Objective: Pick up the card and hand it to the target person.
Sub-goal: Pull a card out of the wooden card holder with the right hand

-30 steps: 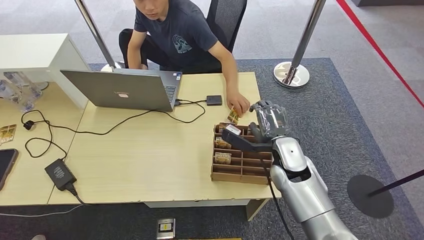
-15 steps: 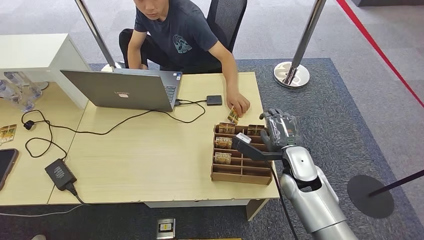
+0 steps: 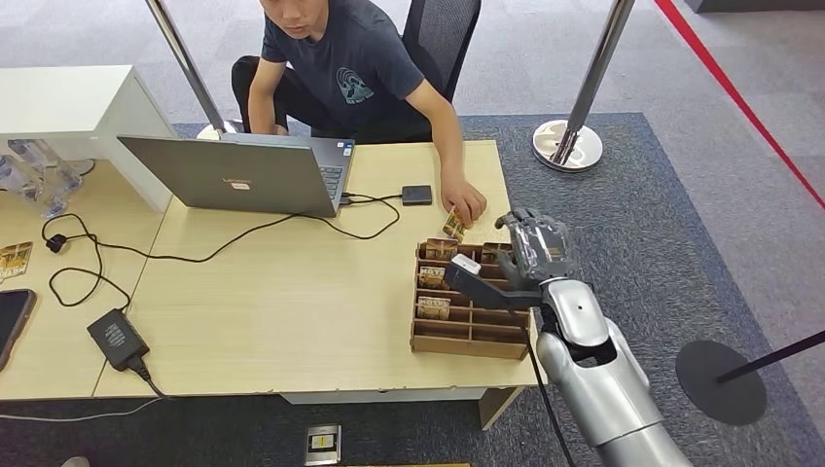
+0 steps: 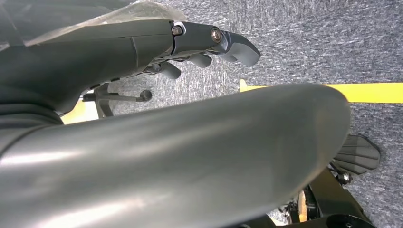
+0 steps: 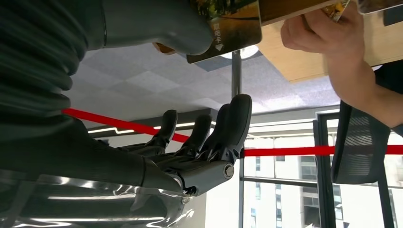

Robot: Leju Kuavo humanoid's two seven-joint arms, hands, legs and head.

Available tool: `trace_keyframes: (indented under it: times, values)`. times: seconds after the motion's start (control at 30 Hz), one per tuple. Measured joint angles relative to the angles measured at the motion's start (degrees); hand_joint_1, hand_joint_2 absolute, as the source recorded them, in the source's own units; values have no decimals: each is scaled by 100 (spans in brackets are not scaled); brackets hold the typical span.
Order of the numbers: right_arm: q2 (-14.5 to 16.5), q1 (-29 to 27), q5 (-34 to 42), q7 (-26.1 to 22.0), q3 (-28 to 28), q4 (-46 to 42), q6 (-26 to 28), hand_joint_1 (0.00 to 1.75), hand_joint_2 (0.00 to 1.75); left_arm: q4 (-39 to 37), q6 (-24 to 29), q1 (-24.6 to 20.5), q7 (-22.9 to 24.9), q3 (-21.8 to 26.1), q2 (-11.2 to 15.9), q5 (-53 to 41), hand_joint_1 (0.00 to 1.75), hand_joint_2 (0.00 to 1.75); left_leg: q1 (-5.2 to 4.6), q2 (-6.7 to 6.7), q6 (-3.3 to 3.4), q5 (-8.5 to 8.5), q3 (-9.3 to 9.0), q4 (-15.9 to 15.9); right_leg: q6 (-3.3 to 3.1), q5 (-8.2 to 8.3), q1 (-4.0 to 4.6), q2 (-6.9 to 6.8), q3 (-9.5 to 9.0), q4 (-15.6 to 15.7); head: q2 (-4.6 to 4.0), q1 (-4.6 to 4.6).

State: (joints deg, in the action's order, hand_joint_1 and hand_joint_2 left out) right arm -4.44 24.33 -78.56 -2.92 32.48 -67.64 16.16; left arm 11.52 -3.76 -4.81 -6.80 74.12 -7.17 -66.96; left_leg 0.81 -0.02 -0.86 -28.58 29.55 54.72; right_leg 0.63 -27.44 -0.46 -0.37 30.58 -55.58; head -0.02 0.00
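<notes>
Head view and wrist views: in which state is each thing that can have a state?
Laptop: open.
Right hand: fingers spread, holding nothing, at the tray's far right corner.
Left hand: hangs over carpet; fingers mostly hidden.
Tray: partly filled with cards.
Person's hand: pinching a card.
Phone: screen dark.

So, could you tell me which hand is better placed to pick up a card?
The right hand: it hovers open over the card tray, while the left hand hangs toward the floor.

text: Lenovo on the laptop | card [image 5: 227, 26]: small print, too blurred
</notes>
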Motion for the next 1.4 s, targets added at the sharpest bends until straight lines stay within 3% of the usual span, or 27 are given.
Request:
trace_keyframes:
  times: [0.23,0.7,1.4]
  values:
    - [117,154,75,-12,-4,337,62,86,175,0,1,-1,34,0,-5,-1,0,0,0,0,0,0,1,0,0,0,0,0,0,0,0,-1]
    - [213,248,39,37,-91,770,169,89,175,0,13,-1,36,0,-6,-18,0,0,0,0,0,0,1,0,0,-1,0,0,2,0,0,0]
    - [216,92,-150,47,-277,624,182,111,175,0,17,-3,40,0,-7,-71,0,0,0,1,0,0,0,0,0,-1,0,0,3,1,0,-2]
